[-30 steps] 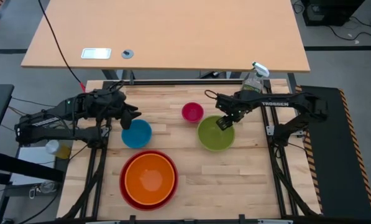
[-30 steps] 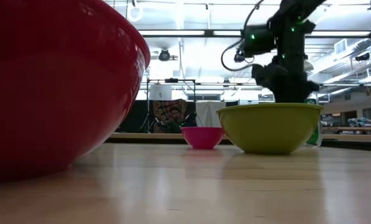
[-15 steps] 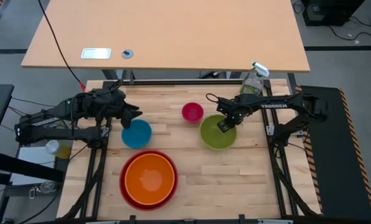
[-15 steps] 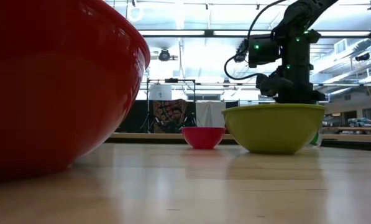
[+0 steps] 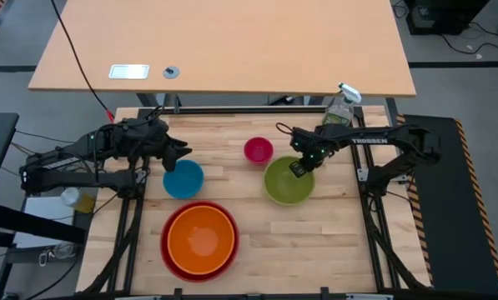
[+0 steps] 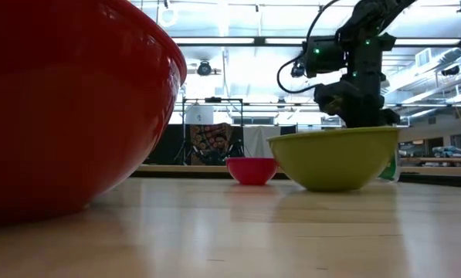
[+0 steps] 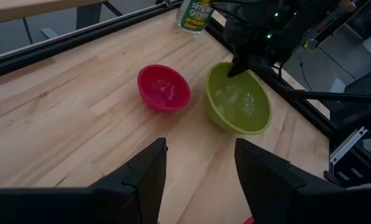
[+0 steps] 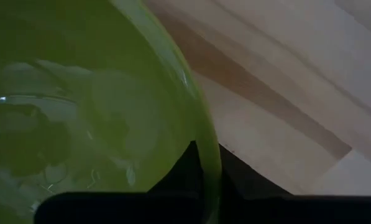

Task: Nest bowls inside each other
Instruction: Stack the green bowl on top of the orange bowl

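From above, we are seeing the right tool [image 5: 299, 167] clenching the far rim of the lime green bowl [image 5: 289, 181], which is sitting right of centre on the wooden counter [image 5: 265, 233]. The magenta pink bowl [image 5: 259, 150] is lying just beside it, apart. The left tool [image 5: 180, 153] is hanging released over the far edge of the blue bowl [image 5: 183, 178]. The orange bowl [image 5: 201, 237] is resting inside the red bowl [image 5: 168, 250] near the front. A clear spray bottle [image 5: 341, 106] is standing at the far right edge.

At counter height, the red bowl [image 6: 68, 100] is filling the left, and the lime green bowl [image 6: 334, 158] is tilting slightly with the right tool [image 6: 354, 108] on its rim.

From the left wrist, we are looking past spread fingers [image 7: 141, 174] at the pink bowl [image 7: 164, 87] and green bowl [image 7: 238, 99].

From the right wrist, dark fingers [image 8: 188, 168] are pinching the green rim [image 8: 197, 124] from both sides.
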Motion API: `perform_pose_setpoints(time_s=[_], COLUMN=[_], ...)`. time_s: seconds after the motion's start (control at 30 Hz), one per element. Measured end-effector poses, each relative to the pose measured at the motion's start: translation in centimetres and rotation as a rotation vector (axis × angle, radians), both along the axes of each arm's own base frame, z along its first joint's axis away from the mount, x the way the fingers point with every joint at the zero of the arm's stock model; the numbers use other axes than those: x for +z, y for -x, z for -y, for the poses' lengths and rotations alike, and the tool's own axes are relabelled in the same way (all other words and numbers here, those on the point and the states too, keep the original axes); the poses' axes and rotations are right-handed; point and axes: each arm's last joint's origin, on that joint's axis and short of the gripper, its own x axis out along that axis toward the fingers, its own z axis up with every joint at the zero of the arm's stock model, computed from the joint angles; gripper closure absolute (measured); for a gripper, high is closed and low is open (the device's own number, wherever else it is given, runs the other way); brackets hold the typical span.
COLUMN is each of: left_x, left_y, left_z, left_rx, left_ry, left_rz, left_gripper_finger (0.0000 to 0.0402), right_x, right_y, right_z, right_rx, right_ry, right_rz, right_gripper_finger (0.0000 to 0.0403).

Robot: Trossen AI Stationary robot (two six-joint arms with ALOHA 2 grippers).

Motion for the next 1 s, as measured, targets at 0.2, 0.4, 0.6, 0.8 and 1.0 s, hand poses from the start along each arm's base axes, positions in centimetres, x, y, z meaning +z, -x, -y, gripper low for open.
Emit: perform_pose_setpoints(time_s=[0.2,0.4,0.6,0.8,1.0], left_x=[0.0,0.0,0.0,0.0,0.3], left_y=[0.0,0.0,0.0,0.0,-0.1], left_z=[0.0,0.0,0.0,0.0,0.0], left_rx=[0.0,0.0,-0.002,-0.02,-0.015], left_ry=[0.0,0.0,-0.004,-0.041,-0.038], left_rz=[0.0,0.0,-0.001,-0.009,0.021], left_gripper_finger=[0.0209,0.0209,0.0209,0.0209,0.0209], right_x=[2.0,5.0,8.2,8.9,8.7], right_y=[-0.7,-2.5,-5.1,-9.0,-15.2], right_z=[0.0,-0.9,-2.7,-4.6,-6.6], right_rx=[0.047,0.104,0.099,0.138,0.268], right_ry=[0.003,0.022,0.107,0.146,0.159], right_rz=[0.063,0.169,0.348,0.393,0.42], right_gripper_finger=[0.0381,0.038,0.038,0.038,0.0378])
